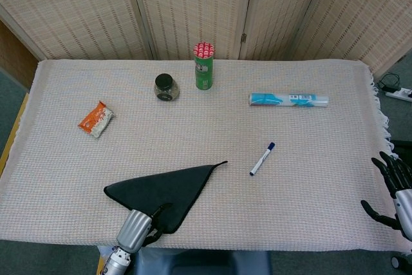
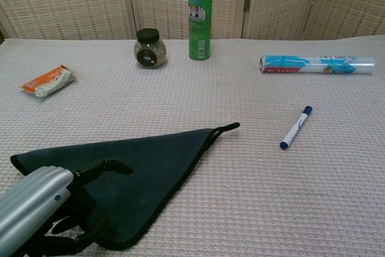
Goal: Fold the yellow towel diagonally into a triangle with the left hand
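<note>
Chest view: left hand point(image 2: 78, 209), fingers spread and holding nothing, rests on the folded towel point(image 2: 150, 161).

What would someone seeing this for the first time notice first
The dark towel lies folded in a triangle at the table's near left edge, with the left hand resting on its near corner. Behind it, a tall green can stands at the far edge beside a small dark-lidded jar.

The left robot hand point(image 2: 78, 209), lower left of the chest view, has slim black fingers on a smooth silver-grey cylindrical wrist bearing one small blue dot. The right robot hand point(image 1: 389, 188), lower right of the head view, is likewise black-fingered with a pale grey wrist.
</note>
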Action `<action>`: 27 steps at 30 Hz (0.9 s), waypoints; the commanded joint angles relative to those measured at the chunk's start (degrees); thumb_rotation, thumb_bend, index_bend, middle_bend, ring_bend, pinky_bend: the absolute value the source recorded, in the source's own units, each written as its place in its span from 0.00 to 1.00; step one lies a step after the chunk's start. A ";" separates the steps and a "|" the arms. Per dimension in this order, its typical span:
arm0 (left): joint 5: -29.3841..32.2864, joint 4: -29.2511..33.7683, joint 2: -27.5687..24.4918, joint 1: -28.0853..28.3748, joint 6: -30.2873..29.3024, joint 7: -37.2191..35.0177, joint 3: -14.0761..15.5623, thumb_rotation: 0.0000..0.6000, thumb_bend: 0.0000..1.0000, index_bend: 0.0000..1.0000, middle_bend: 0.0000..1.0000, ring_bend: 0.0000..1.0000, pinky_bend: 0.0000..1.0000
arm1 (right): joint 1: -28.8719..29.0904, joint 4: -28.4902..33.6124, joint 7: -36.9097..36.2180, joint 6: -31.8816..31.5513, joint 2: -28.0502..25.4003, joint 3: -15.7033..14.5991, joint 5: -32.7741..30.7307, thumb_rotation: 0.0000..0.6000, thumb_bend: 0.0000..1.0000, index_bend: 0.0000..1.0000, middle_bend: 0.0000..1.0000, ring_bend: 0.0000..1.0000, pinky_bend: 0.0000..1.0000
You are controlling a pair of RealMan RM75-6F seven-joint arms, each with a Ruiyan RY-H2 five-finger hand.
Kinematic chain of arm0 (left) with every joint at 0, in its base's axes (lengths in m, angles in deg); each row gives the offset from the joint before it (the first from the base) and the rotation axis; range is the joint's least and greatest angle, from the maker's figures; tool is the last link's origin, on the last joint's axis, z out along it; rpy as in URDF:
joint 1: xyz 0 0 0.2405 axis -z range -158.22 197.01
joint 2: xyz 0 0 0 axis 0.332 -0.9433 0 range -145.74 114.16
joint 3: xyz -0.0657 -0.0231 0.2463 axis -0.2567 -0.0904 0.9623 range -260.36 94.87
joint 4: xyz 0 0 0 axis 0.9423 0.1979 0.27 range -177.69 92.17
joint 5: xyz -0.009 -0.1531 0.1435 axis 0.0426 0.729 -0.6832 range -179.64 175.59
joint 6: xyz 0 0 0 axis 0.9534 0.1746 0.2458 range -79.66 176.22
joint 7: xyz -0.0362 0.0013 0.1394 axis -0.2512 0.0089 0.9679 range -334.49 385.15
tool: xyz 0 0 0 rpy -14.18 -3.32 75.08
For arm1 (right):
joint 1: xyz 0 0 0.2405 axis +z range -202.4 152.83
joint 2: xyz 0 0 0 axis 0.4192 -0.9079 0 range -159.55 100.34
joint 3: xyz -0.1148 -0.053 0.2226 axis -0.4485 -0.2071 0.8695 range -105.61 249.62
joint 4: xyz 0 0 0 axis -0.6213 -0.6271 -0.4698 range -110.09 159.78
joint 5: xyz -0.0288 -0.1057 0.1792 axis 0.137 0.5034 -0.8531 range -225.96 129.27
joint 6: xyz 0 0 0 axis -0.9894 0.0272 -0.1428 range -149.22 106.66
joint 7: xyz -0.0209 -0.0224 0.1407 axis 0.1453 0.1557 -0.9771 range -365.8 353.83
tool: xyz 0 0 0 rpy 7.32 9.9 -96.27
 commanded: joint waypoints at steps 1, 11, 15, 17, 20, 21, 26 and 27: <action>0.08 1.05 -0.81 -0.38 0.36 0.74 0.35 1.00 0.48 0.27 1.00 1.00 1.00 | -0.05 0.01 0.01 -0.06 0.02 0.07 -0.07 1.00 0.34 0.00 0.00 0.00 0.00; -1.66 3.87 -3.85 -0.50 -2.48 1.82 -1.33 1.00 0.48 0.29 1.00 1.00 1.00 | -0.02 0.11 0.38 -0.08 0.13 -0.11 0.62 1.00 0.34 0.00 0.00 0.00 0.00; -2.59 5.62 -8.17 0.23 -6.38 1.35 -4.47 1.00 0.48 0.30 1.00 1.00 1.00 | -0.15 0.16 1.36 -0.54 0.43 -0.21 1.23 1.00 0.34 0.00 0.00 0.00 0.00; -2.48 7.76 -11.78 1.08 -7.54 0.81 -6.51 1.00 0.48 0.30 0.93 0.93 0.98 | -0.01 0.40 2.37 -0.33 0.78 -0.37 1.73 1.00 0.34 0.00 0.00 0.00 0.00; -0.82 12.52 -18.98 2.37 -6.04 -0.19 -8.22 1.00 0.47 0.30 0.72 0.67 0.72 | 0.30 0.80 4.38 0.31 1.41 -0.66 2.46 1.00 0.34 0.00 0.00 0.00 0.00; 0.39 14.70 -22.19 2.58 -4.93 0.22 -8.60 1.00 0.47 0.30 0.63 0.57 0.57 | 0.45 0.99 5.40 0.59 1.72 -0.70 2.67 1.00 0.34 0.00 0.00 0.00 0.00; 4.55 20.40 -31.75 1.29 -3.46 2.71 -9.03 1.00 0.41 0.22 0.27 0.18 0.07 | 1.20 1.53 9.83 1.62 3.13 -0.29 2.82 1.00 0.34 0.00 0.00 0.00 0.00; 5.04 20.74 -32.79 0.71 -3.78 2.13 -8.85 1.00 0.41 0.20 0.24 0.14 0.04 | 1.33 1.59 10.55 1.82 3.39 -0.12 2.61 1.00 0.34 0.00 0.00 0.00 0.00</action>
